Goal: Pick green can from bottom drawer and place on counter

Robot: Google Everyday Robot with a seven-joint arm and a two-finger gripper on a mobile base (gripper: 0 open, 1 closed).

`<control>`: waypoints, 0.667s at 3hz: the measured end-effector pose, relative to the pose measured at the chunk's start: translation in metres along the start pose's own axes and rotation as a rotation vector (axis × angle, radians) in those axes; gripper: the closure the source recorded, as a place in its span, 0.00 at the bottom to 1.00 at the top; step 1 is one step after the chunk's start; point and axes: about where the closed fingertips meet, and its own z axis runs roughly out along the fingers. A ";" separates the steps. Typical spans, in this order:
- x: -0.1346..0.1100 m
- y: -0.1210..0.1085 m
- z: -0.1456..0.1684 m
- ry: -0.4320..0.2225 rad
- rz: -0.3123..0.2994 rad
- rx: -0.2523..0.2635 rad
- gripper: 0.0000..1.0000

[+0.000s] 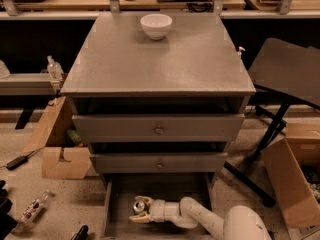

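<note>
I see my gripper (pixel 140 210) low inside the pulled-out bottom drawer (pixel 167 188), fingers (pixel 138 218) spread apart around the green can (pixel 140 203), which stands upright on the drawer floor. Above, the counter (pixel 160 66) holds a white bowl (pixel 156 25).

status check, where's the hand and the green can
Hand low in the open bottom drawer, right against the green can. Can not yet on counter. White bowl sits at counter's rear.
</note>
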 end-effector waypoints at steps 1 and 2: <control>0.000 0.001 0.001 0.000 0.000 -0.003 0.71; -0.001 0.003 0.003 -0.002 0.001 -0.006 0.94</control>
